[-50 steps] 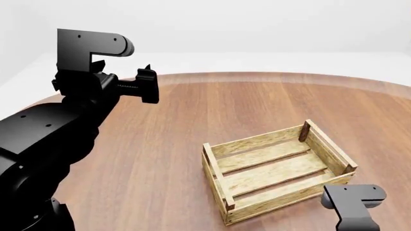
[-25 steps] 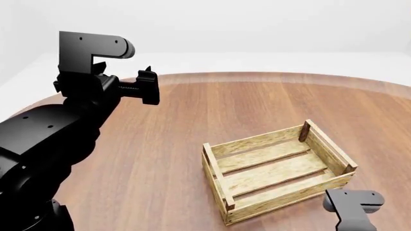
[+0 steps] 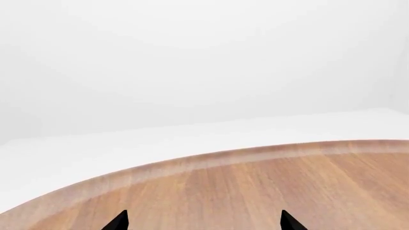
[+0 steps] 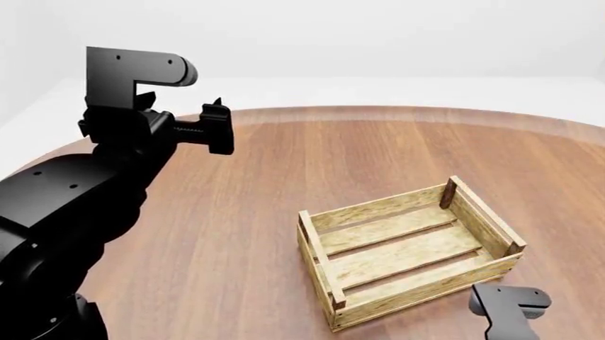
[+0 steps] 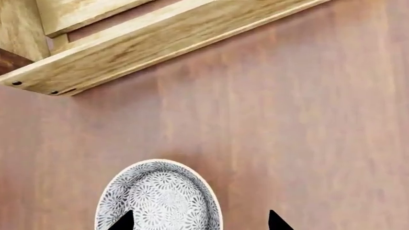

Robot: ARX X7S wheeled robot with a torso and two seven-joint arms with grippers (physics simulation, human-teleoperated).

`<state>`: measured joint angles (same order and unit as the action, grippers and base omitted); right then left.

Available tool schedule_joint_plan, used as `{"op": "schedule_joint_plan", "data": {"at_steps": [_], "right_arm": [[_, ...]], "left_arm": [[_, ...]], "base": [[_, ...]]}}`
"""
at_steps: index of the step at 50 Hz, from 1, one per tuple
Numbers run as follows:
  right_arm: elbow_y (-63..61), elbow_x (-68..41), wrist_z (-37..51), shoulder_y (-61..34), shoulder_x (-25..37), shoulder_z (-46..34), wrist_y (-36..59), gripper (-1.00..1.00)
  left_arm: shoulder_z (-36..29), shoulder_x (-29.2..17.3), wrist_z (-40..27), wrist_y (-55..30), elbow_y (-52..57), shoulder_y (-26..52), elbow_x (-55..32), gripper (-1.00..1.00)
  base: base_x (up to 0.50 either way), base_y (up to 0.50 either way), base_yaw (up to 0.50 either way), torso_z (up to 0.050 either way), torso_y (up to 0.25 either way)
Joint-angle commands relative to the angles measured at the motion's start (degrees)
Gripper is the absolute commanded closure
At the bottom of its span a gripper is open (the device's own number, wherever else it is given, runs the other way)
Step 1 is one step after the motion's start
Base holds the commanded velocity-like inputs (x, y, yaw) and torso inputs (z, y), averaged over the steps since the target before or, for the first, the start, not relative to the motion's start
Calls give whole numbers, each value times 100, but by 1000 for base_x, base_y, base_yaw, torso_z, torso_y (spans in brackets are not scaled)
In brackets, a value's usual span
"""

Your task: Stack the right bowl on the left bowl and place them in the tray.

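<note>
ITEM: patterned bowl (image 5: 158, 196). Grey-white floral print inside, pale rim. Mouth faces up; round, so no long axis. Sits on wooden table (image 4: 283, 184), near the crate's outer wall but apart from it. Seen in right wrist view only; out of head view. Whether it's the right or left bowl: can't tell. 2nd bowl not visible.

Handling (judged): looks like glazed ceramic, so stiff, slick, chippable, moderate weight. Best hold: pinch the rim wall, one finger inside, one outside. Set down gently when nesting.

ITEM: tray (image 4: 409, 248). Light-wood slatted crate, light corner posts, empty. Long axis runs near-left to far-right, skewed to the table edge.

Right gripper (image 5: 199, 221): fingers spread, empty; one tip overlaps the bowl's rim in view, other over bare table.

Left gripper (image 3: 203, 221): fingers apart, empty, raised at far left, facing table's far edge.
</note>
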<state>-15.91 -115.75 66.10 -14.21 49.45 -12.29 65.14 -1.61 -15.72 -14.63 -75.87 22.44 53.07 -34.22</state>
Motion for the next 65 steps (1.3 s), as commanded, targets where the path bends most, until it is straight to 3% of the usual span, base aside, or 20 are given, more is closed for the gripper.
{"op": "schedule_joint_plan", "data": {"at_steps": [1, 3, 13, 14, 31, 45, 46, 63, 65], "right_arm": [[151, 168, -177, -19, -55, -62, 35, -100], [603, 680, -707, 56, -202, -159, 115, -100], [601, 684, -723, 51, -189, -183, 93, -100], [806, 1059, -1162, 364, -257, -214, 46, -100], [1383, 2017, -2325, 831, -491, -370, -254, -100], [1427, 2099, -2482, 832, -507, -406, -305, -100], [1242, 2243, -2538, 818, -498, -447, -315, 100], [924, 2481, -2735, 714, -446, -539, -321, 100], [405, 2587, -2911, 704, -366, -534, -330, 100]], "left_arm": [[2, -9, -10, 5, -7, 4, -16, -100], [3, -14, 4, 21, -28, 8, -19, -100], [0, -19, -6, 26, -31, 9, -31, -100], [31, -13, -14, -7, -23, 21, -53, -100], [11, -22, -38, 36, -43, -20, -75, -100], [-3, -27, -56, 48, -28, -43, -101, -100], [-19, -37, -47, 78, -40, -68, -92, -100], [-20, -61, -63, 88, -41, -78, -131, -100], [-19, -65, -71, 71, -40, -54, -140, -100]], "base": [[0, 0, 0, 0, 0], [0, 0, 0, 0, 0], [0, 0, 0, 0, 0], [0, 0, 0, 0, 0], [0, 0, 0, 0, 0], [0, 0, 0, 0, 0], [0, 0, 0, 0, 0], [0, 0, 0, 0, 0], [0, 0, 0, 0, 0]]}}
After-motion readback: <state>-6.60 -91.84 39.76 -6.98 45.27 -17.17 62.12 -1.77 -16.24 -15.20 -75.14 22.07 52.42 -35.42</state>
